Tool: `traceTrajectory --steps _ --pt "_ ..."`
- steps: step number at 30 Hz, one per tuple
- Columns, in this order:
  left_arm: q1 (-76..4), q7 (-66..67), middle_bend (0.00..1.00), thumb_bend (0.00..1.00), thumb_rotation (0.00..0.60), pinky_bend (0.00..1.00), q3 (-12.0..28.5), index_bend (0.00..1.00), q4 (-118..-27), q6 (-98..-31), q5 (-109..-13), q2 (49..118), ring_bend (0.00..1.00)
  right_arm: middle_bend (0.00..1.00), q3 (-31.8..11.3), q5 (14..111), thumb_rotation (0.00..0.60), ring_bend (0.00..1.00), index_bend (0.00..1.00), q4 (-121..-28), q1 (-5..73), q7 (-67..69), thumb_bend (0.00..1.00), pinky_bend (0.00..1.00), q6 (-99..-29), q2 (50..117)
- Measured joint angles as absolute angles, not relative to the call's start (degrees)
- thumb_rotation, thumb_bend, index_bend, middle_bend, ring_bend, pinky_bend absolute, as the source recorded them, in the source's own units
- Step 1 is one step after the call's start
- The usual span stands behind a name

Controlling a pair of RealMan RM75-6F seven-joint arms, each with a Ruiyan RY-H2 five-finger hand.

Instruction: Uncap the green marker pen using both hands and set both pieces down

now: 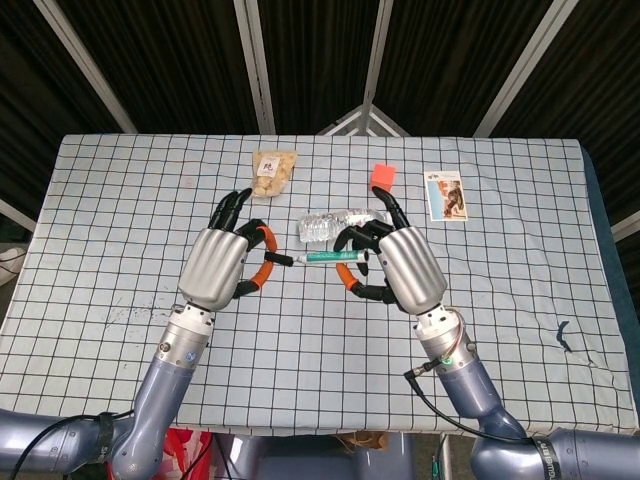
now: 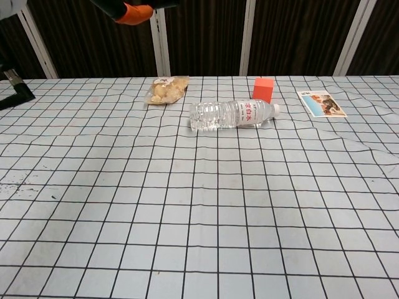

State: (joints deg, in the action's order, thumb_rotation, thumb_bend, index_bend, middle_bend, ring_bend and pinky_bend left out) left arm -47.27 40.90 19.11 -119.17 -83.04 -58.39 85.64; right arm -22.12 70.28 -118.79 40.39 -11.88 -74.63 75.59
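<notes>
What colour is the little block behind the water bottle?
The block is orange-red, plain with no pattern. The chest view shows it best.

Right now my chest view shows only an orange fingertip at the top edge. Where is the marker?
Observer: The right hand holds the green marker level, raised off the table, just in front of the bottle.
Operator: And the cap?
Observer: The left hand pinches the cap. A small gap shows between it and the marker, so it looks pulled off.
</notes>
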Motion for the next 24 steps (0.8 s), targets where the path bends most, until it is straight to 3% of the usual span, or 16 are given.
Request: traceTrajectory --steps 11,24 --pt "-45.4 36.3 0.43 0.54 0.6 0.0 18.8 0.67 -118.9 -83.9 -60.5 85.3 0.0 0.78 -22.5 70.5 0.6 0.51 0.97 -118.2 38.8 -9.5 0.7 0.08 -76.5 75.4" --pt "-36.2 16.4 0.43 0.53 0.6 0.0 16.2 0.68 -111.2 -86.0 -66.7 81.5 0.0 0.78 -20.0 73.2 0.6 0.51 0.97 -115.0 34.1 -0.6 0.7 0.08 -78.8 75.0"
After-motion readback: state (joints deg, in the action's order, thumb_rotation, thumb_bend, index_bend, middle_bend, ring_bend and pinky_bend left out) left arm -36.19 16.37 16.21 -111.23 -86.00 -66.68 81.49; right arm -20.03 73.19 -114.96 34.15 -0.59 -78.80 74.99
